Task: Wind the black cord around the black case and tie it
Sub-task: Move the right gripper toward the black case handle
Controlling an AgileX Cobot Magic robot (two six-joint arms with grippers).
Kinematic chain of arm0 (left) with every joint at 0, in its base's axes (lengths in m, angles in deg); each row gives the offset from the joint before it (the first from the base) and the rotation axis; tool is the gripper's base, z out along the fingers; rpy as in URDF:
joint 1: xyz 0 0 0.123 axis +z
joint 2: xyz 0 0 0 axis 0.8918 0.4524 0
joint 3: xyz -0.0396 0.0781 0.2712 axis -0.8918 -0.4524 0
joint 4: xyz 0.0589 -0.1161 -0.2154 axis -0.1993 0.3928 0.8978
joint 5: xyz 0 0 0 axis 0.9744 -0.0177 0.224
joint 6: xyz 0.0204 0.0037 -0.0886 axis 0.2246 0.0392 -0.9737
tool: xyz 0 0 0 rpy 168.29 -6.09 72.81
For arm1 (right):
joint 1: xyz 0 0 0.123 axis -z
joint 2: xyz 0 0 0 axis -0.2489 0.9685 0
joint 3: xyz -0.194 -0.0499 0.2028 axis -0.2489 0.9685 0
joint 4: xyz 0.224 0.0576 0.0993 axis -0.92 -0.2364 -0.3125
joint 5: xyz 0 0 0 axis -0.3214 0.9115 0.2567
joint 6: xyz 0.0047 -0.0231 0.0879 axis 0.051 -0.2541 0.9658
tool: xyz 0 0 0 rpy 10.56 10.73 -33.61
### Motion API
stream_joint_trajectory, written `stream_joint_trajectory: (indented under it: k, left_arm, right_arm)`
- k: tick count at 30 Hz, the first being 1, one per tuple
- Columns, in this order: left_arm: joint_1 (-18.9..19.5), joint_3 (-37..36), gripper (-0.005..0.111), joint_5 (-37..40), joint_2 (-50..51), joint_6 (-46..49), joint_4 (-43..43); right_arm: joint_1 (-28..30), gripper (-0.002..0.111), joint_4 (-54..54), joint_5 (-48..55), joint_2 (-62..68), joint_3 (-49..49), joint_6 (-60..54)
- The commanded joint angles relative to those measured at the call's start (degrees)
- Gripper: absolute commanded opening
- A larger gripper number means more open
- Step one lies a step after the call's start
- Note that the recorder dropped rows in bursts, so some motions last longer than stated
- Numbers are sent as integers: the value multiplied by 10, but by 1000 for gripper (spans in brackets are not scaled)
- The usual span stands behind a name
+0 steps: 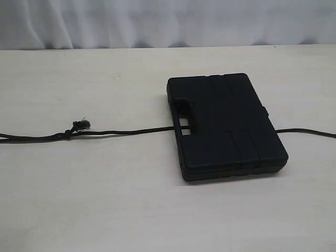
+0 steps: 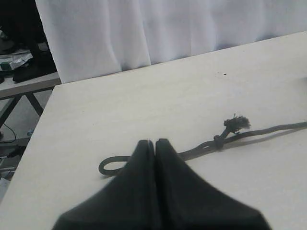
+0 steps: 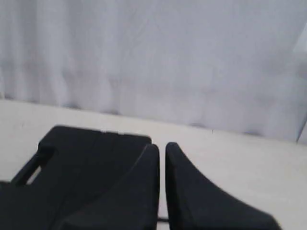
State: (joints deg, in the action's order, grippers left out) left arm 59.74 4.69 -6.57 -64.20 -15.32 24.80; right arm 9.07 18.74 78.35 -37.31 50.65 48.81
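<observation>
In the exterior view the black case [image 1: 226, 126] lies flat on the pale table [image 1: 105, 199], a little right of the middle, with its handle slot [image 1: 184, 119] facing left. The black cord [image 1: 126, 132] lies on the table from the left edge to the case. It crosses the handle slot and shows again on the case's right side, then runs on to the right edge. To the left, well apart from the case, the cord has a small knot [image 1: 68, 134] with a frayed tuft [image 1: 81, 124] just beside it. A white curtain [image 1: 157, 21] hangs behind the table. Neither arm shows in this view.

In the left wrist view the left gripper [image 2: 154, 142] has its fingers [image 2: 144, 163] pressed together at the tips, with nothing seen between them. The cord's looped end [image 2: 111, 166] sticks out from behind one side of the fingers and the knotted stretch from behind the other. I cannot tell whether the fingers touch the cord.

In the right wrist view the right gripper [image 3: 162, 146] has its fingers [image 3: 144, 172] all but closed, with only a thin slit between them, and they hold nothing. The case lies beyond them and to one side. A short dark line at the base of the slit may be the cord, but it is too blurred to be sure.
</observation>
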Motion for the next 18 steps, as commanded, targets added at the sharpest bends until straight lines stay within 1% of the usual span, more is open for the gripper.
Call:
stream_joint_trajectory:
  k: [1, 4, 6, 9, 11, 12, 13, 14, 15, 16, 17, 18]
  left_arm:
    - [1, -1, 0, -3, -1, 2, 4]
    - [1, -1, 0, -3, -1, 2, 4]
    - [1, -1, 0, -3, -1, 2, 4]
    - [1, -1, 0, -3, -1, 2, 4]
    - [1, -1, 0, -3, -1, 2, 4]
    - [1, -1, 0, -3, -1, 2, 4]
    - [1, -1, 0, -2, -1, 2, 4]
    - [1, -1, 0, -2, -1, 2, 4]
    - [1, -1, 0, -2, -1, 2, 4]
    - [1, -1, 0, -2, -1, 2, 4]
    - [1, -1, 0, -2, -1, 2, 4]
    - [1, -1, 0, -2, -1, 2, 4]
  right_arm:
    - [-1, 4, 1, -117, -2, 1, 5]
    - [-1, 4, 2, -210, -2, 1, 15]
    - [-1, 4, 2, -274, -2, 1, 53]
    - [-1, 4, 5, -384, -2, 1, 155]
    - [-1, 4, 6, -427, -2, 1, 266]
    - [-1, 4, 8, -425, -2, 1, 304]
    - [-1, 4, 21, -397, -2, -17, 335]
    - [-1, 4, 35, -366, -2, -34, 343]
    - [-1, 5, 108, -264, -2, -89, 346]
    - [-1, 6, 144, -224, 7, -119, 353]
    - [-1, 14, 181, -128, 40, -175, 386]
    - [-1, 18, 187, -87, 55, -197, 390]
